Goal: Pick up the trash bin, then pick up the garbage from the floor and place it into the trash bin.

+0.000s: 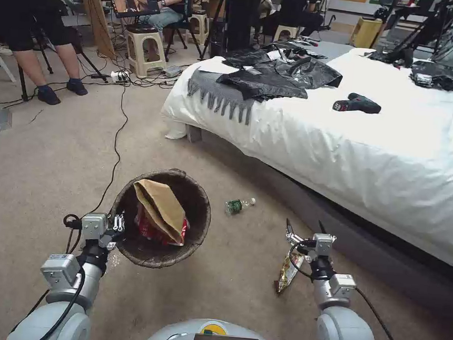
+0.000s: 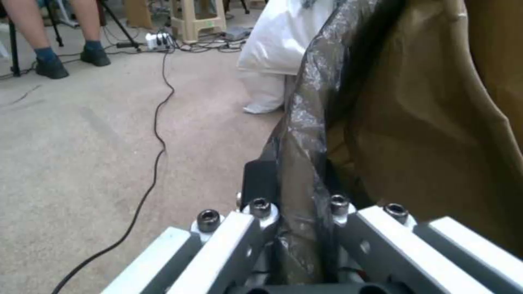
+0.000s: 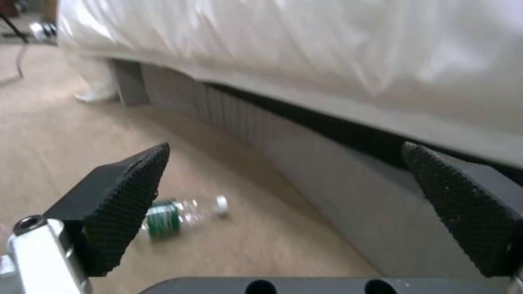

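The trash bin (image 1: 196,225), lined with a crinkled dark brown bag, is held up off the floor before me on the left. My left gripper (image 1: 118,224) is shut on its near-left rim; in the left wrist view the bag-covered rim (image 2: 305,171) is pinched in the left gripper (image 2: 297,196). A tan paper bag (image 1: 161,206) (image 2: 436,122) and red-and-white packets (image 1: 150,230) lie inside the bin. A shiny brown snack wrapper (image 1: 286,270) lies on the carpet at the right. My right gripper (image 1: 304,228) (image 3: 286,149) hangs open just above and beyond it, its pads (image 3: 130,196) wide apart with nothing between them.
A small plastic bottle (image 1: 239,205) (image 3: 179,212) with a green label lies on the carpet between bin and bed. The white-covered bed (image 1: 376,146) and its grey base (image 3: 305,163) block the right side. A black cable (image 1: 116,144) runs across the floor on the left.
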Tool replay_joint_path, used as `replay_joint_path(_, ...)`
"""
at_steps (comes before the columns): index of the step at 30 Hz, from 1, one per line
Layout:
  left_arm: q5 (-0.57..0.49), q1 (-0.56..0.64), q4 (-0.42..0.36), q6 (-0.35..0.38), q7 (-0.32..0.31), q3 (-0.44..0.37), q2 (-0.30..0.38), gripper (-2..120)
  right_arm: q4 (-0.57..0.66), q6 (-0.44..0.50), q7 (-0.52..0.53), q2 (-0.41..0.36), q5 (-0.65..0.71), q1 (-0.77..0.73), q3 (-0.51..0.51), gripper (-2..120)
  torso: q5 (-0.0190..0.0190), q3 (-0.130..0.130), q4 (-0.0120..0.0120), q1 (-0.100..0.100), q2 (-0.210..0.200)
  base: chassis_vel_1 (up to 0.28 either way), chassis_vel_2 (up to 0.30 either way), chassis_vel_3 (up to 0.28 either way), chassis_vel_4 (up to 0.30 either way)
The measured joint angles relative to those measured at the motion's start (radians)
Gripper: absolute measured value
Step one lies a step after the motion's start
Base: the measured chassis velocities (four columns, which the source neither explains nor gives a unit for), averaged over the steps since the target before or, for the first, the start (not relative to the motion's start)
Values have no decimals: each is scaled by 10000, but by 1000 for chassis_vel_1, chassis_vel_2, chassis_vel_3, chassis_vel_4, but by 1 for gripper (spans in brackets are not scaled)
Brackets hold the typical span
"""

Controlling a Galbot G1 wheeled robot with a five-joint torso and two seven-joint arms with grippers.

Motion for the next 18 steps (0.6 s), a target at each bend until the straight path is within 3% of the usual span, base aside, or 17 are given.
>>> replay_joint_path(18, -2, 21, -3, -27, -21, -25, 5, 0, -2651, -371, 66, -289, 819, 600, -123, 100, 1, 0, 0, 0, 0, 0, 0, 0, 0)
